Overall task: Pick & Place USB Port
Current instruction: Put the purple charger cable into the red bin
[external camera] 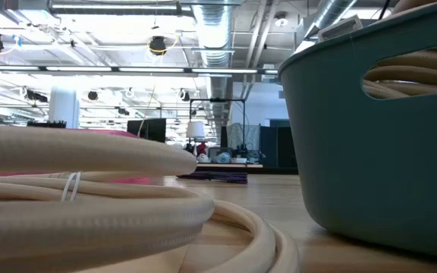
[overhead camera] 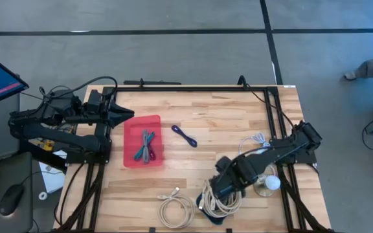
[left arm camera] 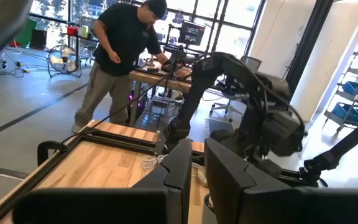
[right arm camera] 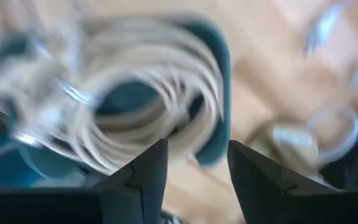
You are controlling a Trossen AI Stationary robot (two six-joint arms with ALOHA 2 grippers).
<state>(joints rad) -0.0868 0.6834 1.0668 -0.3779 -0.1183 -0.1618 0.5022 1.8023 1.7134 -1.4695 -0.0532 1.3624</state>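
right claw (right arm camera: 194,168) spread apart over blurred white cables (right arm camera: 135,106) in teal bin (right arm camera: 219,74), left claw (left arm camera: 194,168) nearly together.

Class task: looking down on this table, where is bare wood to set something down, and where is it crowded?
Free: the wood beyond the red tray and purple cable, up to the far frame bar. Crowded: the near right corner, with the teal basket, cream coil and right tool.

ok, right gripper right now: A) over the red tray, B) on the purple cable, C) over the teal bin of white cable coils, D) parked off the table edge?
C: in the high view the right gripper sits above the teal bin, and its wrist view looks down, fingers apart, on the white cable coils inside.
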